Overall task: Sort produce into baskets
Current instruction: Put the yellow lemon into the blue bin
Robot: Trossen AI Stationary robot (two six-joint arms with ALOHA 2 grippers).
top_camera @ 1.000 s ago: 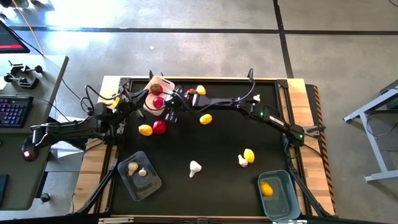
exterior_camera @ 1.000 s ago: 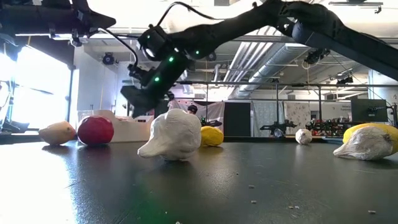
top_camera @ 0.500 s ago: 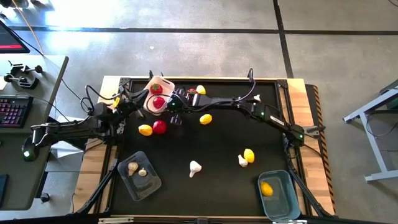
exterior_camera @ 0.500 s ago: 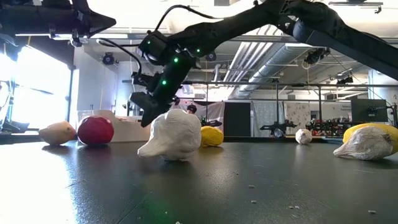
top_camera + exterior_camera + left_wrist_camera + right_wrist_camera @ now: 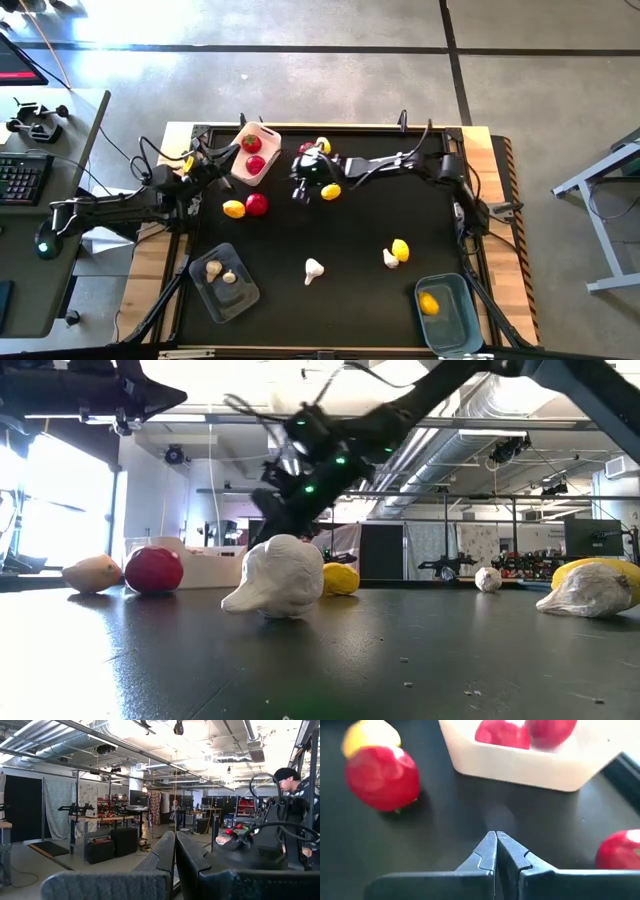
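The white basket (image 5: pixel 262 171) stands at the far left with two red tomatoes (image 5: pixel 252 145) in it. My right gripper (image 5: pixel 297 186) is shut and empty, above the mat just right of that basket; its wrist view (image 5: pixel 496 846) shows the basket (image 5: pixel 535 767) ahead. A loose tomato (image 5: pixel 257 204) and a lemon (image 5: pixel 233 208) lie near the basket. Another tomato (image 5: pixel 620 851) lies by the far edge. The clear basket (image 5: pixel 240 298) holds garlic and the blue basket (image 5: pixel 458 325) holds a lemon. My left gripper (image 5: pixel 212 160) is shut and empty, left of the white basket.
Loose on the mat are a lemon (image 5: pixel 330 190) beside my right gripper, a lemon (image 5: pixel 322 146) at the far edge, a garlic bulb (image 5: pixel 314 268) in the near middle, and a garlic bulb (image 5: pixel 390 258) with a lemon (image 5: pixel 400 248) at the right. A person (image 5: pixel 290 780) shows beyond the table.
My right gripper has drawn back from the white basket toward the table's right, and its arm has folded back. The tomatoes in the basket and the loose pieces have stayed where they were.
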